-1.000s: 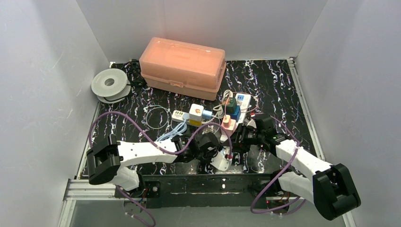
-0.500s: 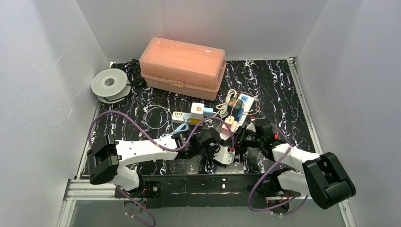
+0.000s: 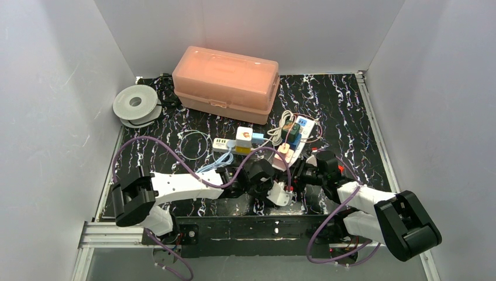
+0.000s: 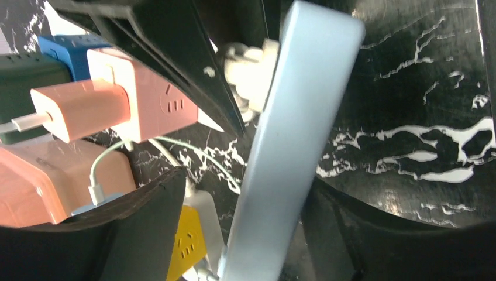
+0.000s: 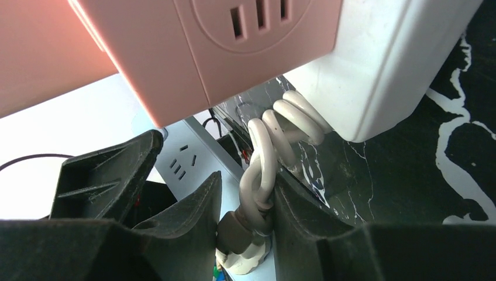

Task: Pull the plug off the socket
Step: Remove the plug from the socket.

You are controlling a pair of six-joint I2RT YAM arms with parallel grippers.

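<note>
Cable point(image 5: 266, 158) white, glossy, coiled; cube socket point(image 5: 234, 47) matte pink.

Your left arm point(image 3: 175, 186) and right arm point(image 3: 365, 198) have white shells, bulky black joints point(image 3: 131, 202), purple cables point(image 3: 143, 139) looping alongside, and matte black plastic fingers point(image 5: 105, 175).

Socket point(image 4: 292, 134): a long, pale blue-white power strip; it is lifted on edge and tilted, running diagonally above the black marbled table point(image 4: 409, 88), low at the table's near middle; slot openings show on its face. Plug point(image 5: 237, 252): small, rounded, off-white; it sits against the strip's face near one end, seemingly still in; its thick white cord point(image 5: 260, 158) twists in loops up to a pink cube point(image 5: 251, 41).
</note>
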